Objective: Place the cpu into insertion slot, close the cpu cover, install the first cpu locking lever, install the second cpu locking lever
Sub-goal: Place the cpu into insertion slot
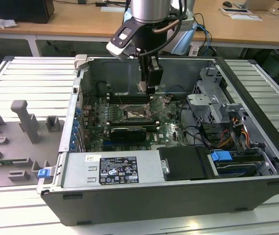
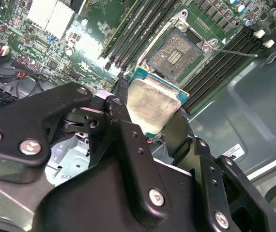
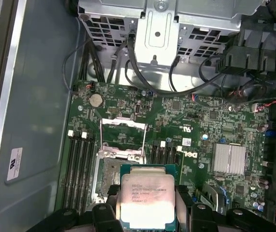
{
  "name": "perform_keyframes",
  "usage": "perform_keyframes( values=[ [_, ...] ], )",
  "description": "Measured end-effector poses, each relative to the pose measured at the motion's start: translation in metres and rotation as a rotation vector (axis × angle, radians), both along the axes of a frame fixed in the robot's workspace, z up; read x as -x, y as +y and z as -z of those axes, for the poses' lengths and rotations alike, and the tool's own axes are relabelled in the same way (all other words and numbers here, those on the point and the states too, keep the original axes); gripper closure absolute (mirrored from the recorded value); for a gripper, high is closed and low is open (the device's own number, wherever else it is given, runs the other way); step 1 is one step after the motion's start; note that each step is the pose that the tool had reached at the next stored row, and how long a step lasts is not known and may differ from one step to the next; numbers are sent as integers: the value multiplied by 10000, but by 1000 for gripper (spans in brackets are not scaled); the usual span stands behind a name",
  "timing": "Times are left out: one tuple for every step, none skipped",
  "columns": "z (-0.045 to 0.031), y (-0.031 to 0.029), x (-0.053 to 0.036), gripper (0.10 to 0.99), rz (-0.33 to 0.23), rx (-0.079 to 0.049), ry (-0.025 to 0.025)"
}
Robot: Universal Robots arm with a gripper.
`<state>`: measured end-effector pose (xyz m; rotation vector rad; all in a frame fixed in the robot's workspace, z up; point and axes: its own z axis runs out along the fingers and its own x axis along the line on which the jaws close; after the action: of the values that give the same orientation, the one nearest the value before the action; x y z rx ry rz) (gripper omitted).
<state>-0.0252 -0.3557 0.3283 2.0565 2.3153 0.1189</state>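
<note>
Right, gripper (image 2: 150, 110) is clamped on the cpu (image 2: 150, 104), one black finger on each of two opposite edges, silvery top facing the wrist cameras. The chip hangs in the air over the motherboard and touches nothing else.

Key relation: the insertion slot (image 3: 108, 176) is below the chip and partly hidden under it in the first wrist view, so the overlap is not full yet. In the second wrist view the chip's far edge overlaps the dark socket's near edge, with no gap of board between them. In the exterior view the gripper (image 1: 148, 89) hangs on the far side of the slot (image 1: 134, 113) and a touch to the exterior view's right (part of that may be height, can't separate the two).

The chip is square, so no long axis; its edges run roughly parallel with the slot's silver rim.

The cpu cover (image 3: 123, 122) is swung open on the slot's right side in the exterior view, slot bare. Black memory slots (image 3: 80, 169) flank the socket.
</note>
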Motion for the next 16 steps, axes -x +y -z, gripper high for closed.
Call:
perform_keyframes(
  values=[
    [5,0,0,549,4,0,1],
    [10,0,0,549,9,1,0],
    [15,0,0,549,13,0,0],
    [18,0,0,549,15,0,0],
    [21,0,0,549,17,0,0],
    [26,0,0,549,20,-1,0],
    [32,0,0,549,24,0,1],
    [37,0,0,549,29,0,1],
    [41,0,0,549,32,0,1],
    [44,0,0,549,34,0,1],
    [49,0,0,549,37,-1,1],
    [53,0,0,549,40,-1,1],
    [61,0,0,549,44,-1,3],
    [70,0,1,549,52,-1,5],
    [82,0,2,549,59,0,9],
    [94,0,2,549,70,-1,21]
  ],
)
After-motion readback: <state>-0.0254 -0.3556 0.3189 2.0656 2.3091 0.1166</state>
